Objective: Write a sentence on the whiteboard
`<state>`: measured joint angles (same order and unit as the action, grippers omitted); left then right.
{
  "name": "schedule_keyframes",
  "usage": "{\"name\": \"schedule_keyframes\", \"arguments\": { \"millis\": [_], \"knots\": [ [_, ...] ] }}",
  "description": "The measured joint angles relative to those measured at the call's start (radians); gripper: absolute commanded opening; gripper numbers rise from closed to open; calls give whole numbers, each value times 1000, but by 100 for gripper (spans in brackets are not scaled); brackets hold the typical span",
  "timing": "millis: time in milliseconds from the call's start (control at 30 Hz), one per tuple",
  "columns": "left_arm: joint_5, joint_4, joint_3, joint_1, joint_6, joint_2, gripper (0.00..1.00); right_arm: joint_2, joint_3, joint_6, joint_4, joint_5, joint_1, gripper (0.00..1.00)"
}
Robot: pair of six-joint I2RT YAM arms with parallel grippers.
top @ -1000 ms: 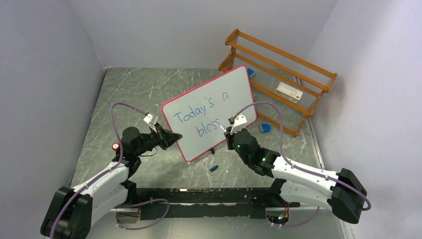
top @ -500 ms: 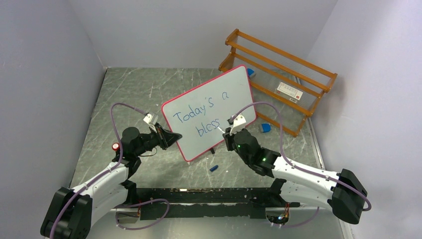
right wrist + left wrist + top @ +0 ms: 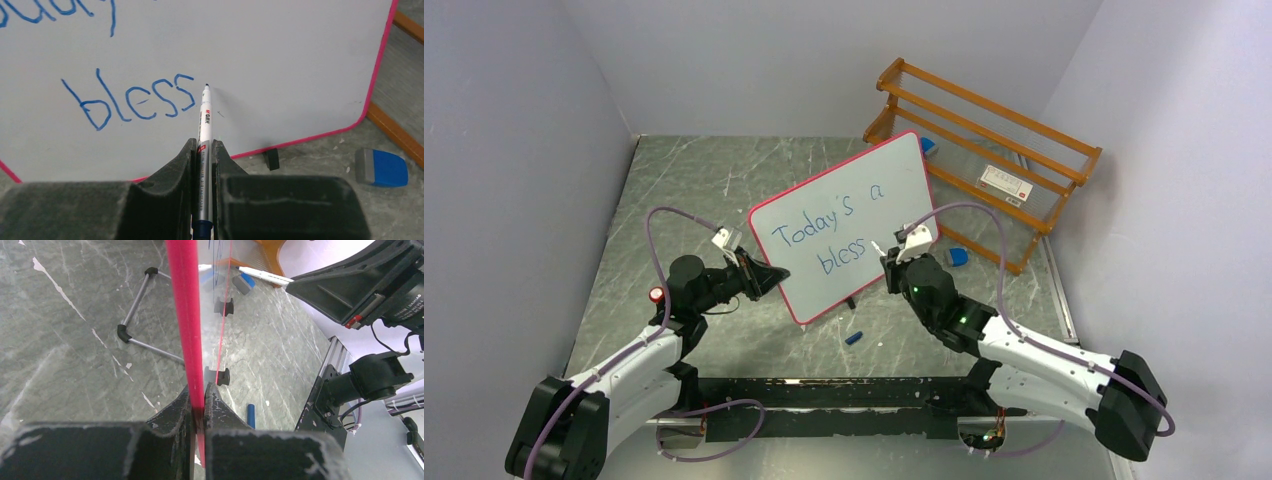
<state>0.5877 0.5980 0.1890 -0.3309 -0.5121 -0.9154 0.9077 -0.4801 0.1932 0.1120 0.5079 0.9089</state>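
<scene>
The whiteboard (image 3: 854, 200) stands tilted mid-table on small black feet, with a pink-red rim (image 3: 186, 315). Blue marker words on it read "Today's a" and below that "bless" (image 3: 132, 100), the sentence as it stands. My left gripper (image 3: 198, 390) is shut on the board's rim at the middle of its left edge. My right gripper (image 3: 203, 145) is shut on a silver marker (image 3: 205, 120), whose tip sits at the board just right of the last "s". In the top view the right gripper (image 3: 894, 252) hovers at the board's lower right area.
A wooden rack (image 3: 984, 160) stands at the back right. A blue eraser (image 3: 957, 256) lies on the table by the board's right corner. A blue marker cap (image 3: 853, 338) lies in front of the board. Grey walls close in on both sides.
The second "s" of "bless" has been finished. My right gripper with the marker has risen slightly, its tip just past the end of the word. The left gripper has not moved.
</scene>
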Motion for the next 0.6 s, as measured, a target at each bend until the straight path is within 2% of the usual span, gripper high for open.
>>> {"name": "schedule_keyframes", "arguments": {
  "millis": [600],
  "knots": [
    [0, 0, 0, 0, 0, 0, 5, 76, -12, -31, 79, -66, -64, 0]
  ]
}}
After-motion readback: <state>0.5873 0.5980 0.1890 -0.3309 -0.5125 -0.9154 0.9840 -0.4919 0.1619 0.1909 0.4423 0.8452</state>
